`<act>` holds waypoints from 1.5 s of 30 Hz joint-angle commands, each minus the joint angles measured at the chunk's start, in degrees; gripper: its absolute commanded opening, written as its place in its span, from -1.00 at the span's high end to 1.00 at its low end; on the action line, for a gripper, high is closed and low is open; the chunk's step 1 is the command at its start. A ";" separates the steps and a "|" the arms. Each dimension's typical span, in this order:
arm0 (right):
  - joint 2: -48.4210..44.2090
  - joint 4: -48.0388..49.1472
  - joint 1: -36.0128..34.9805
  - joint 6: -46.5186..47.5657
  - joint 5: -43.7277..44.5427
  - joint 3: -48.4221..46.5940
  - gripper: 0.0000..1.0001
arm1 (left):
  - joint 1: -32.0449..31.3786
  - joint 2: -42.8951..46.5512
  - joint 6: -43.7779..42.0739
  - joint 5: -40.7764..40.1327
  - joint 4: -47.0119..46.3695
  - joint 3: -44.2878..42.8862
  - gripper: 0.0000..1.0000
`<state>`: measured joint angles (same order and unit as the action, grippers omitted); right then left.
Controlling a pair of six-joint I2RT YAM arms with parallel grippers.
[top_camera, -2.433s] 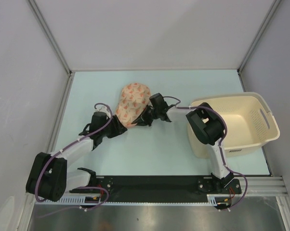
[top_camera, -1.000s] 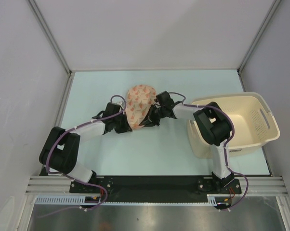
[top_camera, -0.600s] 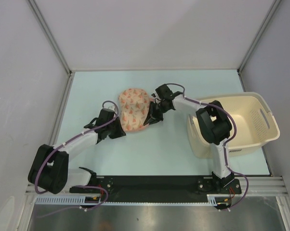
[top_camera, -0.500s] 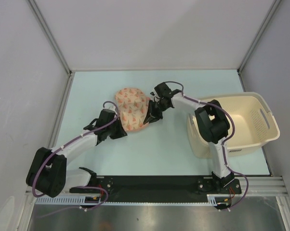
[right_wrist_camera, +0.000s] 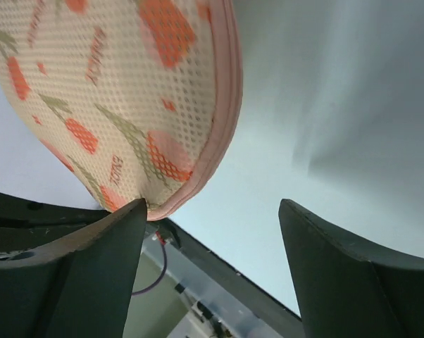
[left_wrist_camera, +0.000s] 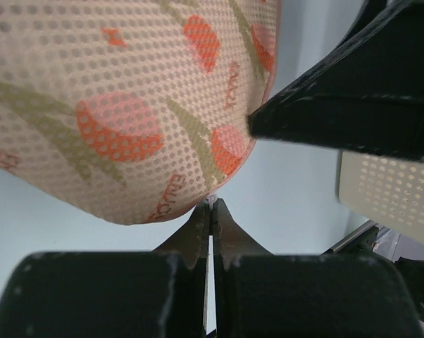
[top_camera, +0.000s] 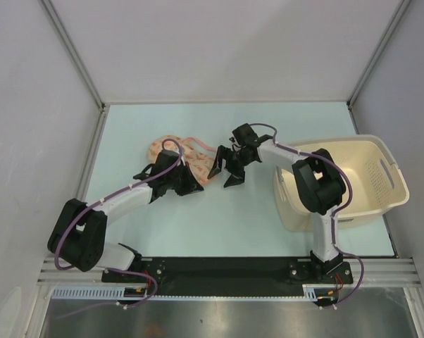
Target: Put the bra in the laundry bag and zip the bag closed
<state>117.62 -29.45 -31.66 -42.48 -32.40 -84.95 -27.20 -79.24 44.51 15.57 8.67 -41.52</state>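
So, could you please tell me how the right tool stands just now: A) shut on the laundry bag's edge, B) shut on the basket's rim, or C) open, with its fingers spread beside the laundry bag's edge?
C: in the right wrist view the right tool has its fingers wide apart, and the laundry bag has its pink edge next to one finger, not clamped.

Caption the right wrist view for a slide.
Right gripper open beside the laundry bag and its pink-piped edge, pale table behind.
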 commanded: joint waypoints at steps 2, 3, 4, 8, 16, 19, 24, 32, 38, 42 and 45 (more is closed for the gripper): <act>-0.39 10.99 -2.53 -8.14 -4.42 1.28 -0.53 | -1.27 -0.13 1.10 2.53 -2.78 -2.69 1.00; -0.20 12.21 -2.79 -8.76 -4.25 1.54 -0.39 | -1.36 0.23 0.76 2.88 -3.04 -2.43 1.00; 0.15 13.88 -2.88 -9.98 -3.99 1.54 -0.26 | -1.71 0.58 0.49 2.88 -3.04 -1.99 1.00; 2.08 14.95 -2.45 -10.43 -4.07 0.49 0.53 | -1.63 1.98 -0.30 3.06 -2.87 0.12 1.00; 2.61 10.47 0.63 -4.82 -4.51 0.75 1.00 | 7.85 6.64 -4.07 -2.74 7.05 5.30 1.00; 2.00 8.63 1.34 -2.36 -3.73 0.66 1.00 | 13.13 7.35 -7.93 -4.49 10.30 4.61 1.00; 0.68 1.98 1.08 3.18 -1.09 -2.32 0.46 | 15.07 5.94 -12.51 -2.32 13.04 -0.30 0.82; -6.69 -19.57 -6.12 14.61 23.94 -12.17 -1.00 | -2.66 16.63 -8.40 -13.96 19.11 -5.42 -0.08; -24.77 -14.09 -15.79 14.01 31.08 3.58 -0.99 | -13.66 30.53 -4.52 -16.55 13.58 2.99 -0.43; -45.51 0.68 -22.64 10.41 34.05 23.87 -0.99 | -14.63 57.52 -2.34 -16.63 5.86 15.82 -0.84; -65.27 11.67 -25.99 2.07 38.10 41.79 -1.00 | -14.81 81.67 3.27 -16.81 5.13 25.76 -0.99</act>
<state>70.76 -31.57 -55.59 -32.56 -2.55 -60.58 -41.56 -21.06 40.66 0.51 17.87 -25.28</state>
